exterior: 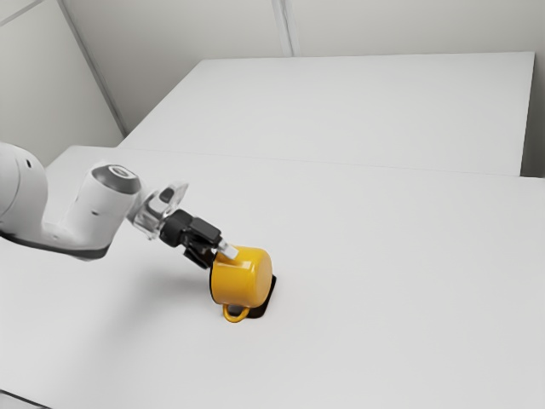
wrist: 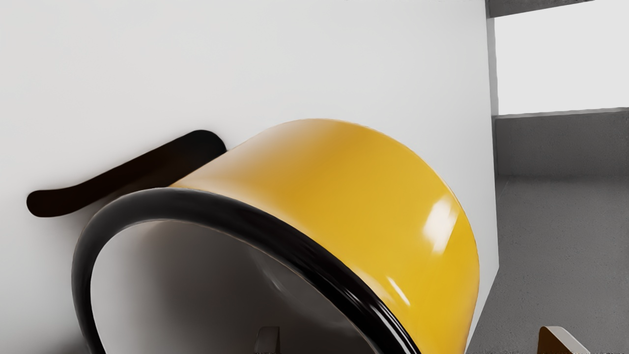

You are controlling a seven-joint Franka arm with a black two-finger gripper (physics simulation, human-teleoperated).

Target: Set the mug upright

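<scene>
Mug [exterior: 243, 279] lies on its side on the bench [exterior: 392, 281], its black-rimmed mouth toward the arm, its base toward the exterior view's right and its handle [exterior: 235, 320] on the near side. The gripper [exterior: 218, 254] is at the mouth with its fingers well apart, one inside the mug and one outside its wall, gripping nothing.

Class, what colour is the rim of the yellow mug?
The rim is black; the wrist view shows it best.
</scene>
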